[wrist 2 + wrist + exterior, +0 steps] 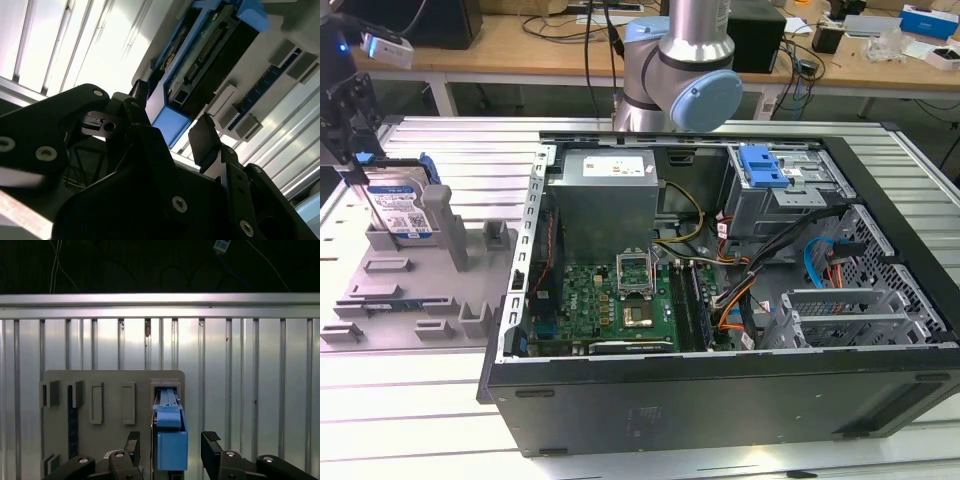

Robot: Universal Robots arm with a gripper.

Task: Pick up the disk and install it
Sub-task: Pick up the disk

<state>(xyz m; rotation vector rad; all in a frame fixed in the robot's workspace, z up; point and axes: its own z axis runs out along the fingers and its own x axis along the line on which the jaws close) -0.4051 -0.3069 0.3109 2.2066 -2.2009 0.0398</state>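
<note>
2 matte blk fingers (210, 440), spread, flank flat blue-framed disk (172, 447).

No print can be read. The disk (402, 205) stands upright at the far edge of the grey holder (410, 300) and bears a white-and-blue label (408, 215) whose lines are too small to make out. The power supply (605, 205) sits in the far corner of the case (720, 400), toward the exterior view's left. It carries a white sticker (612, 164) on top, with print that is likewise unreadable.
</note>
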